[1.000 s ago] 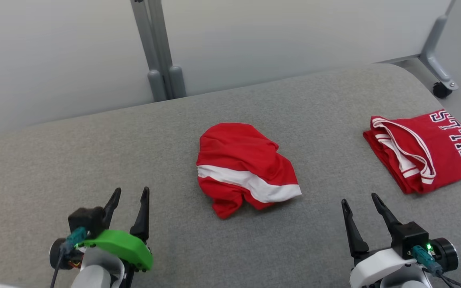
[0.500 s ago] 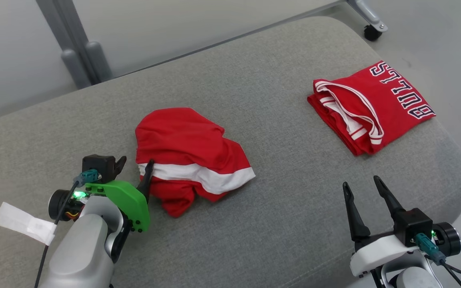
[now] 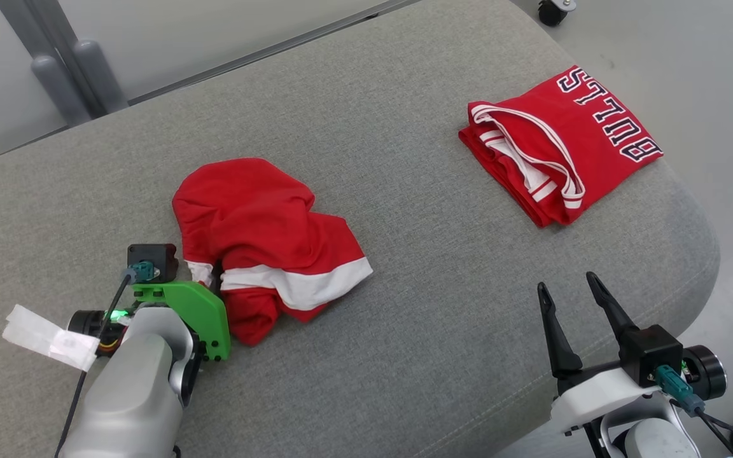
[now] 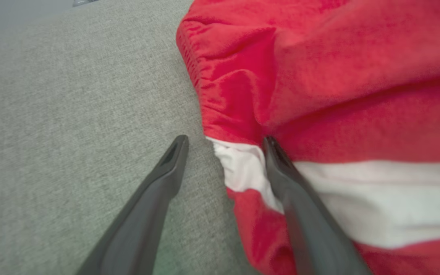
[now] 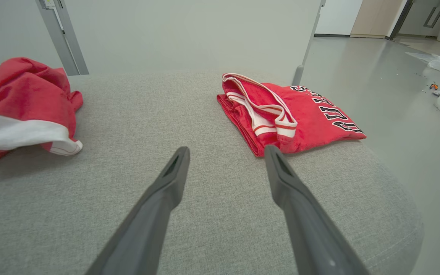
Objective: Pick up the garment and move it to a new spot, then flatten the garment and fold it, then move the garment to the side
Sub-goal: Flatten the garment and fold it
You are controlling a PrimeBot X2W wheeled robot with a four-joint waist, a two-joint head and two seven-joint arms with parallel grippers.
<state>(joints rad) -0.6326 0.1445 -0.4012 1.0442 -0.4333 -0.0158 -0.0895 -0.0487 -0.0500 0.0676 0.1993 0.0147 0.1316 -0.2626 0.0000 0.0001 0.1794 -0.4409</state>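
Note:
The garment [image 3: 258,222] is a crumpled red piece with a white band, lying left of centre on the grey padded table [image 3: 417,331]. My left gripper [image 3: 200,272] is open at the garment's near left edge. In the left wrist view the left gripper [image 4: 225,139] straddles that edge: one finger rests on the bare table, the other presses into the garment [image 4: 319,76] at the white band. My right gripper [image 3: 566,284] stands open over bare table near the front right, holding nothing. The right wrist view has the right gripper [image 5: 226,149] and the garment [image 5: 17,88] at far left.
A folded red jersey [image 3: 564,146] with dark lettering lies at the table's far right, just ahead of the right gripper, also the jersey [image 5: 292,114]. The table's rounded edge [image 3: 704,254] drops to the floor on the right. Grey frame posts [image 3: 80,70] stand behind.
The head camera has swung, shifting the whole picture. My left gripper has advanced from bare table to the garment's left edge, one finger now against the cloth. Both grippers stay open.

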